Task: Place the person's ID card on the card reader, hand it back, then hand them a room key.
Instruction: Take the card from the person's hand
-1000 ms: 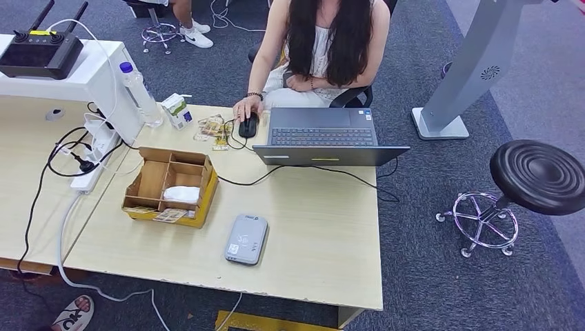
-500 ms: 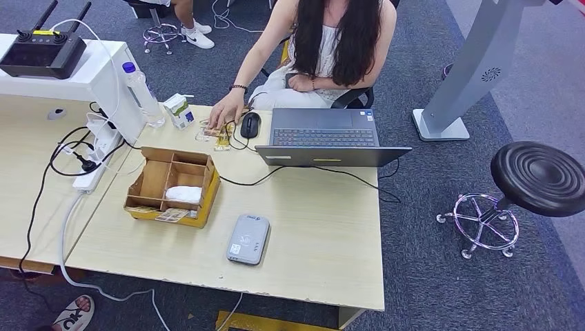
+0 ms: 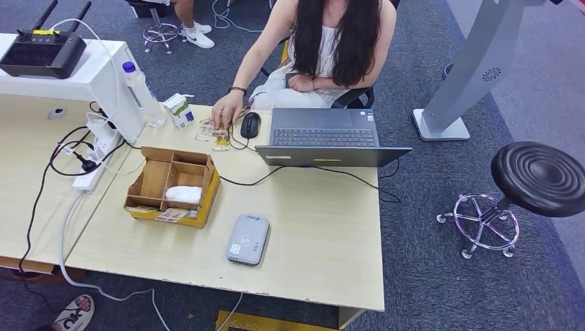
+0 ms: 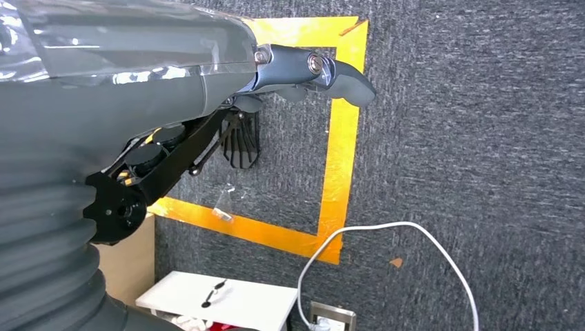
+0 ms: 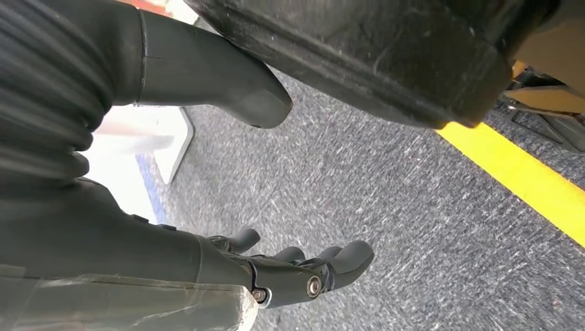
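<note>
1. Grey carpet fills both wrist views: the left hand (image 4: 303,69) and the right hand (image 5: 303,269) hang low beside the body over the floor, fingers loosely apart, each holding nothing.
2. Up on the tabletop (image 3: 324,234), nearest the robot, lies the grey card reader (image 3: 248,239), flat, its long axis running away from the robot and tipped slightly right. It sits a touch left of centre, so I'd judge it about equally reachable for either arm.
3. Just beyond and left of it sits the cardboard box (image 3: 172,186) with its compartments.
4. At the far edge, the person's hand (image 3: 225,110) rests on small cards (image 3: 212,131) just left of the mouse (image 3: 250,125). Whether one is the ID card, too small to tell.
5. So the card lies forward, up and far from both hands, past the reader; the left arm looks the slightly nearer side for receiving it.
</note>
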Robot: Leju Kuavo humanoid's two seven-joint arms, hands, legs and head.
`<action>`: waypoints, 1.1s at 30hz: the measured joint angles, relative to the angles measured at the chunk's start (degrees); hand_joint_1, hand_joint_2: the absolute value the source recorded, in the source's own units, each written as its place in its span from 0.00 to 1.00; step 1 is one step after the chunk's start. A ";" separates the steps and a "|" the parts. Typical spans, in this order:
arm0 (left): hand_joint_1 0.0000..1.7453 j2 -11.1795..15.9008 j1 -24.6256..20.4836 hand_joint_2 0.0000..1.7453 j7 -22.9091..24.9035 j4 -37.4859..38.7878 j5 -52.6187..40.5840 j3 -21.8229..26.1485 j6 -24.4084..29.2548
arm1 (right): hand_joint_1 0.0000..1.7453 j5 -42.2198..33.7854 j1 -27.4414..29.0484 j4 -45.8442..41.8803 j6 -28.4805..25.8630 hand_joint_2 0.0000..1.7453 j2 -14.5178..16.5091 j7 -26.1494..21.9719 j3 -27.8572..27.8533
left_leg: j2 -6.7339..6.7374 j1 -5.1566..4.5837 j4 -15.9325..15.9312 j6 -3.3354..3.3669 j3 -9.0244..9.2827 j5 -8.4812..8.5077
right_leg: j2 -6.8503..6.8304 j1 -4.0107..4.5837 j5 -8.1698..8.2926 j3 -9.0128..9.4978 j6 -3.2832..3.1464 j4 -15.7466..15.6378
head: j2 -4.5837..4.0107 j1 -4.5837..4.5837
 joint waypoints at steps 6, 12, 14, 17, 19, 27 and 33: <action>0.00 -0.13 0.00 1.00 -0.29 0.37 0.18 0.00 -0.05 | 0.00 0.66 0.29 0.00 0.46 1.00 0.02 -0.05 1.14 | 0.00 0.00 0.00 0.00 0.00 0.00 | 0.00 0.00 0.00 0.00 0.00 0.00 | 0.00 -0.01; 0.00 -0.15 0.00 1.00 -0.35 0.45 0.23 0.00 -0.05 | 0.00 0.93 0.37 0.00 0.49 1.00 0.02 -0.21 1.51 | 0.00 0.01 0.00 0.00 0.00 0.00 | 0.00 0.00 0.00 0.00 0.00 0.00 | 0.00 -0.01; 0.00 -0.15 0.00 1.00 -0.37 0.46 0.26 0.01 0.00 | 0.00 1.05 0.40 0.00 0.49 1.00 0.02 -0.27 1.62 | 0.00 0.01 0.00 0.00 0.00 0.00 | 0.00 0.00 0.00 0.00 0.00 0.00 | 0.00 -0.01; 0.00 -0.15 0.01 1.00 -0.45 0.48 0.31 0.02 0.18 | 0.00 1.26 0.48 0.00 0.51 1.00 0.02 -0.10 1.75 | 0.00 0.01 0.00 0.00 0.00 0.00 | 0.00 0.00 0.00 0.00 0.00 0.00 | 0.00 -0.01; 0.00 -0.15 0.01 1.00 -0.55 0.49 0.31 0.02 0.29 | 0.00 1.51 0.57 0.00 0.59 1.00 0.02 0.22 1.86 | 0.00 0.01 0.00 0.00 0.00 0.00 | 0.00 0.00 0.00 0.00 0.00 0.00 | 0.00 -0.01; 0.00 -0.15 0.01 1.00 -0.62 0.50 0.31 0.01 0.40 | 0.00 1.64 0.71 0.00 0.64 1.00 0.02 0.57 2.48 | 0.00 0.00 0.00 0.00 0.00 0.00 | 0.00 0.00 0.00 0.00 0.00 0.00 | 0.00 -0.01; 0.00 -0.15 0.01 1.00 -0.69 0.50 0.23 0.01 0.61 | 0.00 1.80 0.74 0.01 0.82 1.00 0.02 0.99 2.71 | 0.00 0.01 0.00 0.00 0.00 0.00 | 0.00 0.00 0.00 0.00 0.00 0.00 | 0.00 -0.01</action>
